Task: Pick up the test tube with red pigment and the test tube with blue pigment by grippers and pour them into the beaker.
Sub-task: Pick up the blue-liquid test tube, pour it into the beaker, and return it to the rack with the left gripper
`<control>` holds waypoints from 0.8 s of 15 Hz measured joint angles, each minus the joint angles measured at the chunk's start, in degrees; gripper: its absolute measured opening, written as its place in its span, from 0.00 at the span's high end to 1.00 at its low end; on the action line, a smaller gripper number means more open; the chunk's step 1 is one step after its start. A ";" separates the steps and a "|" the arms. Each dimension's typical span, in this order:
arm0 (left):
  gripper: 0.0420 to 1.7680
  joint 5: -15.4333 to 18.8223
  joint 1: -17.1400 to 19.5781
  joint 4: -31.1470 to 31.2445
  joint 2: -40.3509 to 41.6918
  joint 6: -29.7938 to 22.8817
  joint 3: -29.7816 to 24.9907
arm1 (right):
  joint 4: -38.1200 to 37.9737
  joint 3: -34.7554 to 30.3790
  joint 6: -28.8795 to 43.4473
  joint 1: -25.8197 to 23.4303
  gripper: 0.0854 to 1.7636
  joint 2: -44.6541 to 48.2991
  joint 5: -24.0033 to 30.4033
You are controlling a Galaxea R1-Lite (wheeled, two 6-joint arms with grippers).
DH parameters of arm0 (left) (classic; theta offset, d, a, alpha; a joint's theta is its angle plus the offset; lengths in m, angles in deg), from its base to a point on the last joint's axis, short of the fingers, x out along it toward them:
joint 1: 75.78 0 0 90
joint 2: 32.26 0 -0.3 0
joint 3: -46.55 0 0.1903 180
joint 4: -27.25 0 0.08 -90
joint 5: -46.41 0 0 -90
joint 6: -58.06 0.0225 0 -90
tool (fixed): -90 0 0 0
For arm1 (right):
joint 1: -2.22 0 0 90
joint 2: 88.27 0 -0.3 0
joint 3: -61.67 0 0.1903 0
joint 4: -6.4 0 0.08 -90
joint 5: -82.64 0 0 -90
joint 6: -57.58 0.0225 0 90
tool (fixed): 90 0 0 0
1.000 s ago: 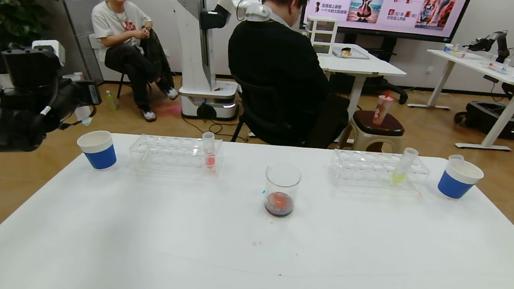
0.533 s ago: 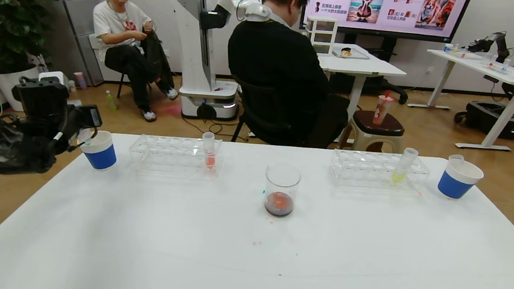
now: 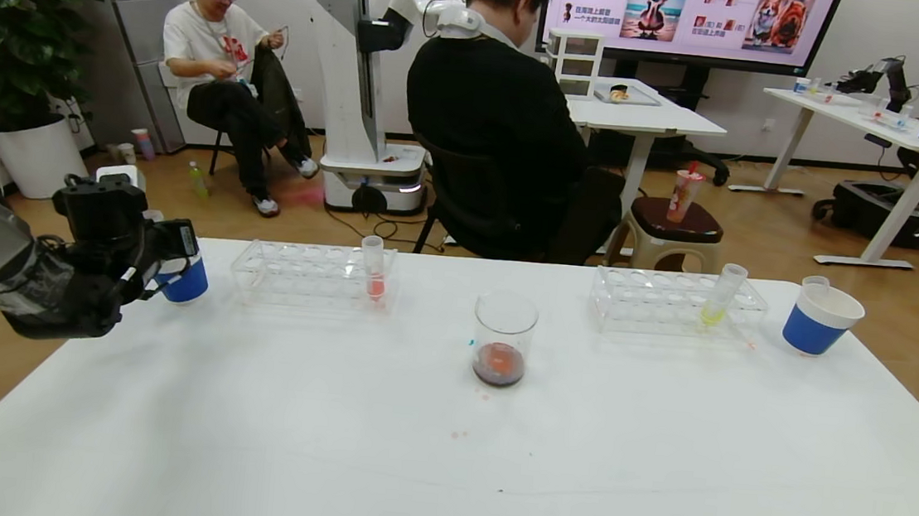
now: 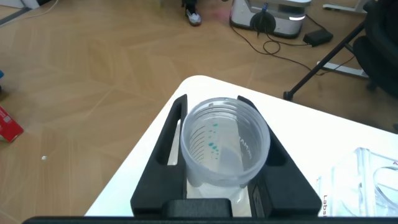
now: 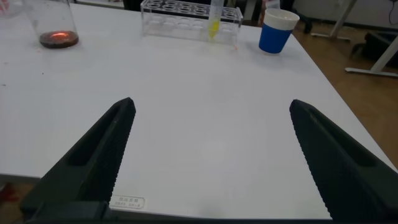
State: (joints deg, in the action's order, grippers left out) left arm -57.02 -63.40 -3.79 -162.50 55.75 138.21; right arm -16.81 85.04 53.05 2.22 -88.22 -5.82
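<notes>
My left gripper (image 3: 162, 264) hangs at the table's far left corner, right at a blue-and-white paper cup (image 3: 189, 284). It (image 4: 213, 124) is shut on the test tube with blue pigment (image 4: 224, 146), a clear tube with only blue droplets left on its inside wall. The beaker (image 3: 504, 339) stands mid-table with dark red liquid at its bottom. One tube with reddish liquid (image 3: 373, 271) stands in the left rack (image 3: 300, 273); I cannot tell whether it is the red pigment tube. My right gripper (image 5: 211, 104) is open over bare table at the near right, out of the head view.
The right rack (image 3: 676, 303) holds a tube with yellow-green liquid (image 3: 721, 296). A second paper cup (image 3: 818, 320) at the far right has a clear tube rim (image 3: 815, 282) sticking out. Small coloured drops (image 3: 461, 434) dot the table near the beaker. People sit beyond the far edge.
My left gripper has come down and rightward with the tube, from beyond the table's left corner to the left paper cup. The right gripper has stayed still.
</notes>
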 joint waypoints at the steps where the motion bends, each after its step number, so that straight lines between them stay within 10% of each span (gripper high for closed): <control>1: 0.72 0.00 0.00 -0.02 -0.10 0.06 -0.10 | 0.00 0.00 0.02 0.00 0.02 0.00 0.00; 5: 0.69 0.04 0.05 -0.11 -0.27 0.23 -0.60 | 0.00 0.00 0.02 0.00 0.02 0.00 0.00; 9: 0.05 0.02 -0.09 -0.11 -0.27 0.37 -1.04 | 0.00 0.00 0.02 0.00 0.02 0.00 0.02; 12: 0.01 0.09 -0.48 -0.16 0.28 0.41 -0.43 | 0.00 0.00 0.00 0.00 0.02 0.00 0.00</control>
State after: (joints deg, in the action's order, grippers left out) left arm -56.93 -63.88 -3.95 -162.22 56.16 137.78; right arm -16.81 85.04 53.05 2.22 -88.22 -5.82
